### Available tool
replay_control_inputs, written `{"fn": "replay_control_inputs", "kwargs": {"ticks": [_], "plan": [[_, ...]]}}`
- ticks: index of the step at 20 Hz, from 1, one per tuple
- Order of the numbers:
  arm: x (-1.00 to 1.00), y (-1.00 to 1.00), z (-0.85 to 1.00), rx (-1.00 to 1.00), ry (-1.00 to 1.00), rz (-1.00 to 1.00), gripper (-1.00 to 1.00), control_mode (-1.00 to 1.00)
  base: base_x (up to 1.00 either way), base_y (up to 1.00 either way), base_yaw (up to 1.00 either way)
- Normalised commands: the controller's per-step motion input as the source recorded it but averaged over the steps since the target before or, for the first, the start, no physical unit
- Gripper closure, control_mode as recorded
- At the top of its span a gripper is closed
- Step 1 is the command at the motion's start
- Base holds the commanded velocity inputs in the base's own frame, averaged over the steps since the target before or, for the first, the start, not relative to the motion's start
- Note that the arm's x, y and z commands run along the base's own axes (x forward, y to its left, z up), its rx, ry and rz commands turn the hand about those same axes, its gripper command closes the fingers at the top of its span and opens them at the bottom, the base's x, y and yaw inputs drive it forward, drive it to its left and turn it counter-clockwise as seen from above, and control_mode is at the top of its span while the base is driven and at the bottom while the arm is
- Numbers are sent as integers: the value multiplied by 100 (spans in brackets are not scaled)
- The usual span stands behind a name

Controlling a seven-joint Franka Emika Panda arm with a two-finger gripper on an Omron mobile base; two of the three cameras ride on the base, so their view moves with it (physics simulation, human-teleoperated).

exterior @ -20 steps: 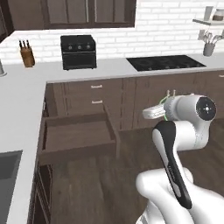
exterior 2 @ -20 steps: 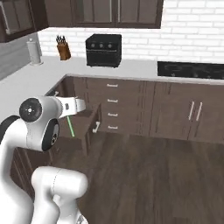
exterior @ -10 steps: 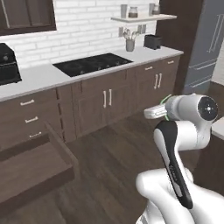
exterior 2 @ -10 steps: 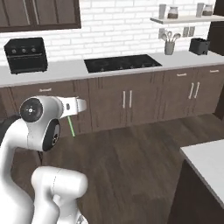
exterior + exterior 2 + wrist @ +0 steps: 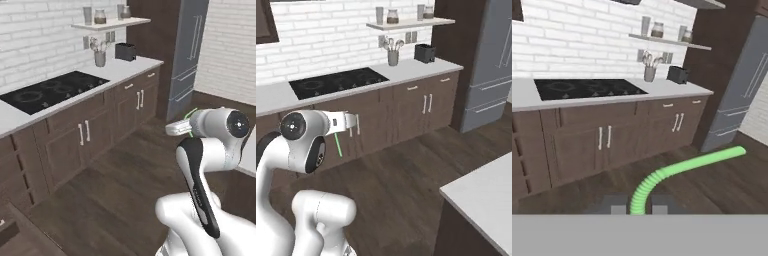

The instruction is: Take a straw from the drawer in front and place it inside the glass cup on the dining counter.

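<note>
Straw in transit, carried toward the dining counter.

The gripper (image 5: pixel 632 206) is closed on the base of a green bendable straw (image 5: pixel 677 170), whose long axis runs forward from the jaws and bends toward the grey refrigerator (image 5: pixel 739 85). A corner of the dining counter (image 5: pixel 483 192) lies to the arm's right; the glass cup cannot be made out, so the coming move likely needs further turning that way.

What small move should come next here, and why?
Probably keep turning the base toward the dining counter, whose white corner shows at lower right of the right base view. The hand is shut on the green straw, and no glass cup is visible yet, so bringing it into sight likely comes before any placing.
</note>
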Motion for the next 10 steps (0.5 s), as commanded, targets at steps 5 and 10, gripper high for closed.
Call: {"fn": "replay_control_inputs", "kwargs": {"ticks": [5,10], "plan": [[0,0,0,0,0,0,100,100,100,0,-51],[0,0,0,0,0,0,100,100,100,0,-50]]}}
